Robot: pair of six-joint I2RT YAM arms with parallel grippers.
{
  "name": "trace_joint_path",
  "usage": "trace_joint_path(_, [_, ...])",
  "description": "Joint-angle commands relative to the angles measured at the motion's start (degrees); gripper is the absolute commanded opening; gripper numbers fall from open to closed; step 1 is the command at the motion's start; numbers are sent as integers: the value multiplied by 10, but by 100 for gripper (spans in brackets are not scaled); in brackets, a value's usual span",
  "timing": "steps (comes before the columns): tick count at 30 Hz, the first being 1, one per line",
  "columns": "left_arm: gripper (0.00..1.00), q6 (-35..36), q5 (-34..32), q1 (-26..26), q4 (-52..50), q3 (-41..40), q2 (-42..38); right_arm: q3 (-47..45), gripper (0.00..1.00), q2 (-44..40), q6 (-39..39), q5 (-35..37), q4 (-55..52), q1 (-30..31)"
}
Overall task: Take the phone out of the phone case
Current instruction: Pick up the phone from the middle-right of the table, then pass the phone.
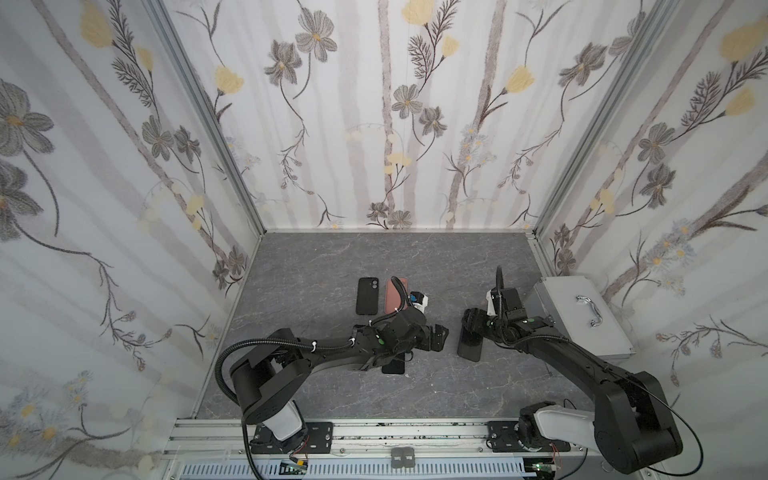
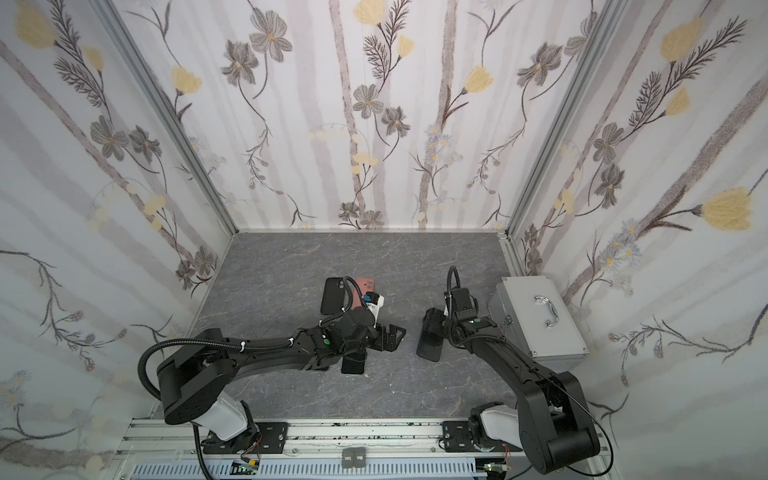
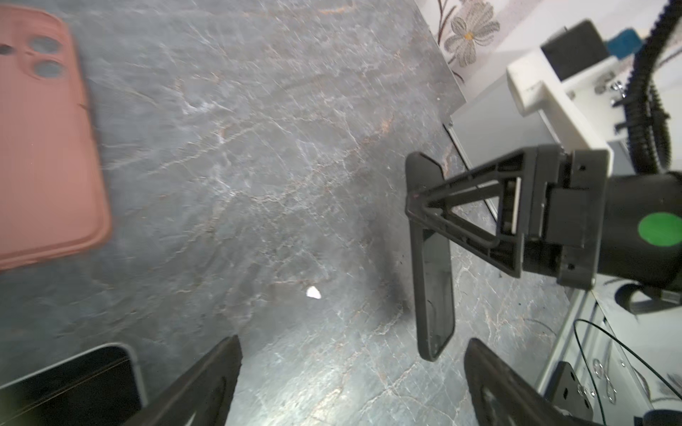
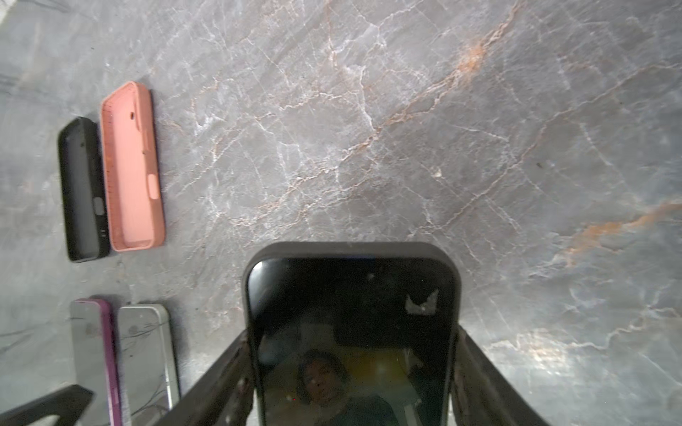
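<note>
My right gripper [image 4: 350,343] is shut across the width of a phone [image 4: 350,313] with a dark screen. The phone sits in a black phone case [image 4: 350,249] whose rim frames it. In both top views the cased phone [image 1: 469,345] [image 2: 429,345] hangs tilted over the table's middle right, below the right gripper [image 1: 471,322]. My left gripper [image 1: 436,336] [image 3: 350,369] stands open and empty just left of it, apart from it. The left wrist view shows the cased phone [image 3: 433,280] almost edge-on, off the table.
An empty black case [image 1: 367,296] and an empty pink case [image 1: 394,296] lie side by side behind the left arm. Two bare phones, one purple-edged [image 4: 94,354] and one silver [image 4: 147,354], lie under that arm. A silver box [image 1: 582,316] with a handle stands at the right wall.
</note>
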Motion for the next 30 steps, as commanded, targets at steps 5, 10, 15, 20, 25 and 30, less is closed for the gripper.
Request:
trace_joint_path(5, [96, 4, 35, -25, 53, 39, 61, -18, 59, -37, 92, -57, 80, -2])
trace_joint_path(10, [93, -2, 39, -23, 71, 42, 73, -23, 59, -54, 117, -79, 91, -3])
trace_joint_path(15, [78, -13, 83, -22, 117, 36, 70, -36, 58, -68, 155, -106, 114, -5])
trace_joint_path(20, [66, -31, 105, -16, 161, 11, 63, -45, 58, -95, 189, -105, 128, -10])
trace_joint_path(25, [55, -40, 110, -8, 181, -6, 49, -53, 56, -120, 209, -97, 129, -19])
trace_joint_path(30, [44, -37, 117, -4, 188, -8, 49, -57, 56, -125, 218, -110, 140, -21])
